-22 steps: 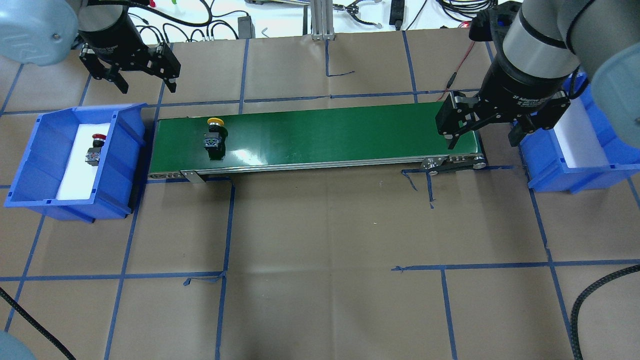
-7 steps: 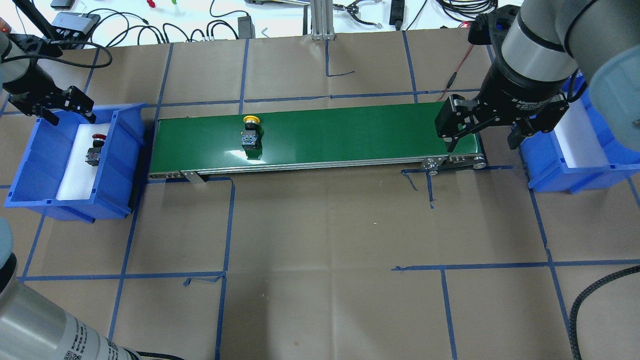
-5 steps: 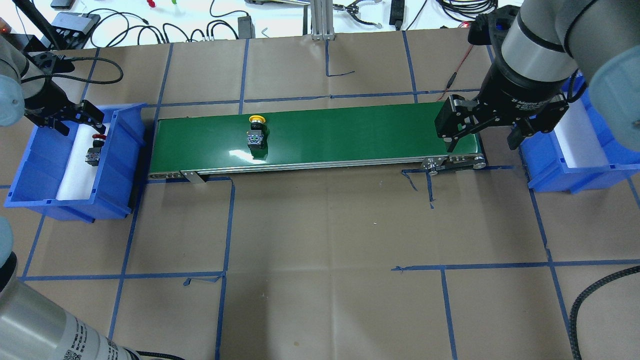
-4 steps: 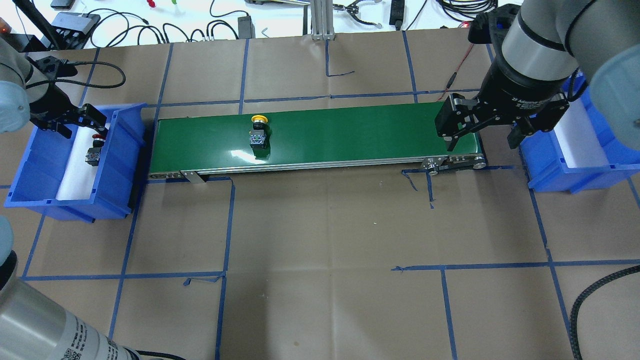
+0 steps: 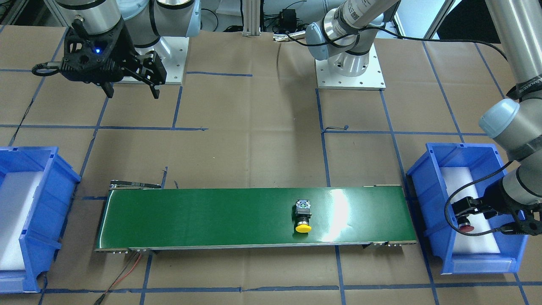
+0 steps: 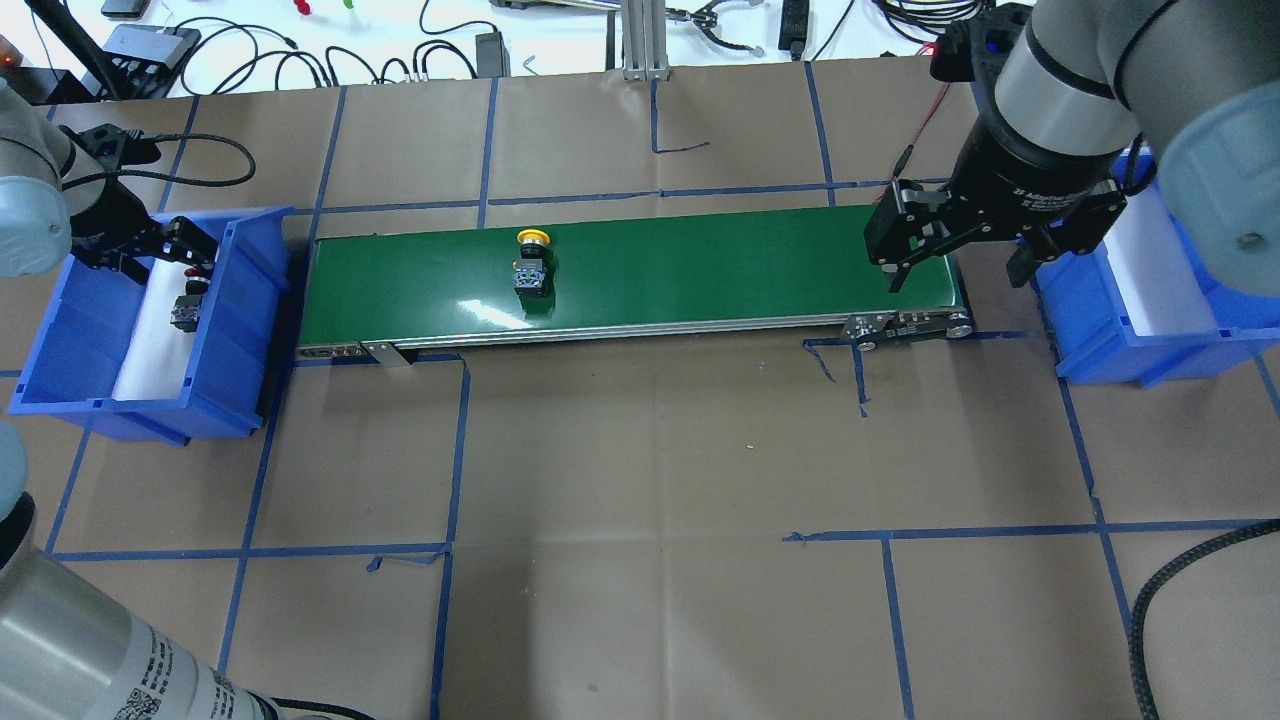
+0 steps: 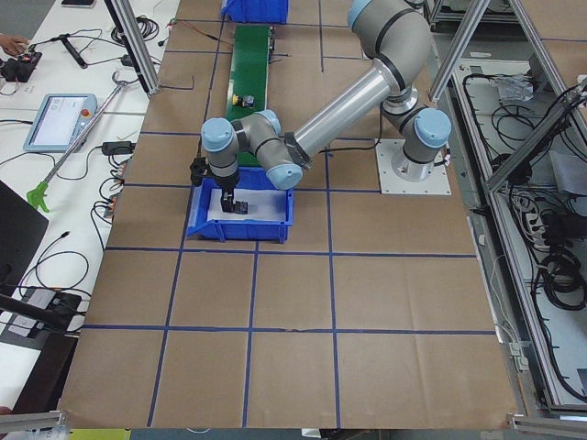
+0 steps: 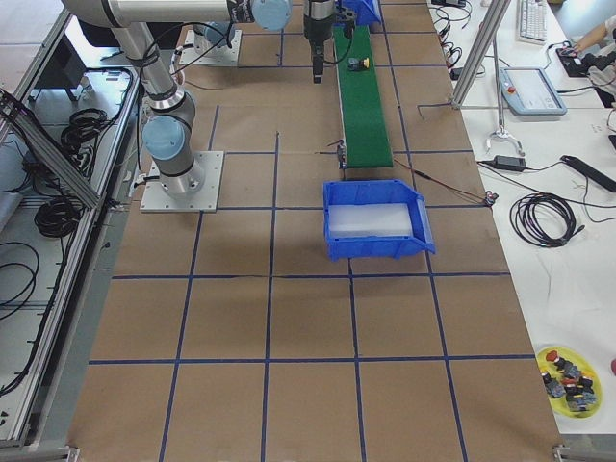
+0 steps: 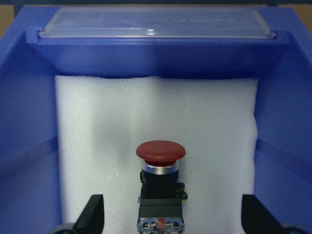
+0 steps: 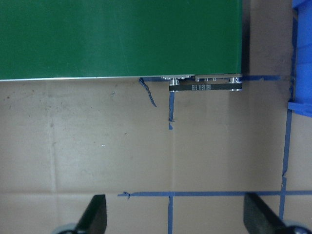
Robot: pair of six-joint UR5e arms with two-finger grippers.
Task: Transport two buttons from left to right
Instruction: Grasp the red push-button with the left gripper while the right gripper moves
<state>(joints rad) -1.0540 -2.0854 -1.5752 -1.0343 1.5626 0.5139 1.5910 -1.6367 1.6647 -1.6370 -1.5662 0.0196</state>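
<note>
Poised over red button (image 9: 161, 152) with left claw (image 9: 173, 217) spread wide, risking tipping it through an off-centre squeeze.

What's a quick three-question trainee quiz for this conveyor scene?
1. True or false: the yellow button lies on the green conveyor belt.
2. Where is the red button? A) in the blue bin, on white foam; B) on the belt; C) on the brown paper.
3. Short answer: is the left gripper open or shut?
Key: 1 true; 2 A; 3 open.
</note>
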